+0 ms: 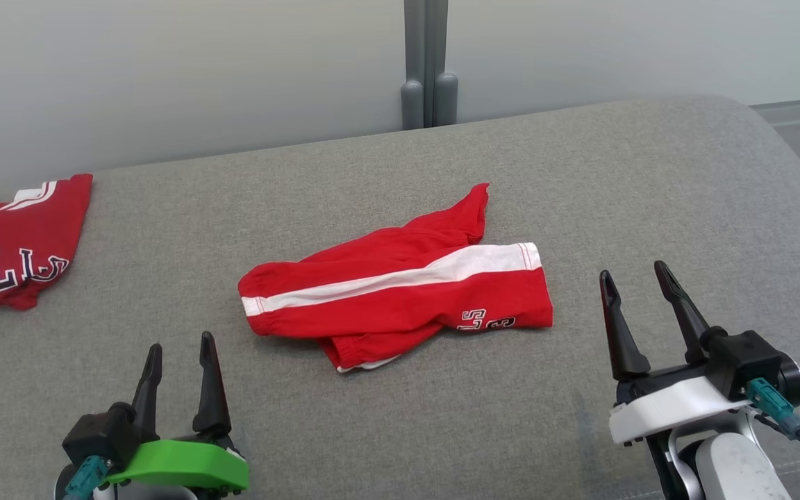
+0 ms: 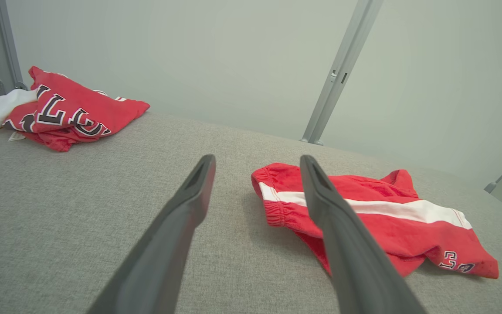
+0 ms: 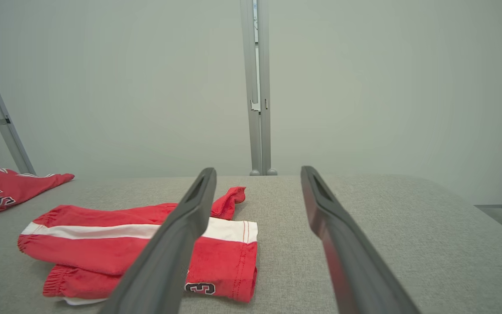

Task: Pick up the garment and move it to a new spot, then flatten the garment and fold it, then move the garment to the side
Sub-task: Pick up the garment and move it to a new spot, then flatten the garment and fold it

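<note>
Head view, read left to right. At the far left edge a second red jersey (image 1: 18,239) with dark lettering lay bunched on the grey padded surface (image 1: 580,173), well apart from the work. The left gripper (image 1: 181,340) hovered at lower left with its jaws spread wide and nothing between them, short of the garment. The garment (image 1: 400,292), red shorts with a white side stripe, lay loosely doubled near the middle of the surface, one leg trailing toward the wall and the waistband end toward the left gripper. The right gripper (image 1: 633,269) stood at lower right, likewise wide apart and empty, just beside the hem end but not touching it.

The step in hand was judged to be the first: the pick-up had not begun. The next move probably called for both grippers to close in on opposite ends of the cloth and pinch a single layer.

Open room lay chiefly right of the garment and behind it; the surface rounded off at its far right corner, and its back edge ran close along the wall and post (image 1: 428,69).
</note>
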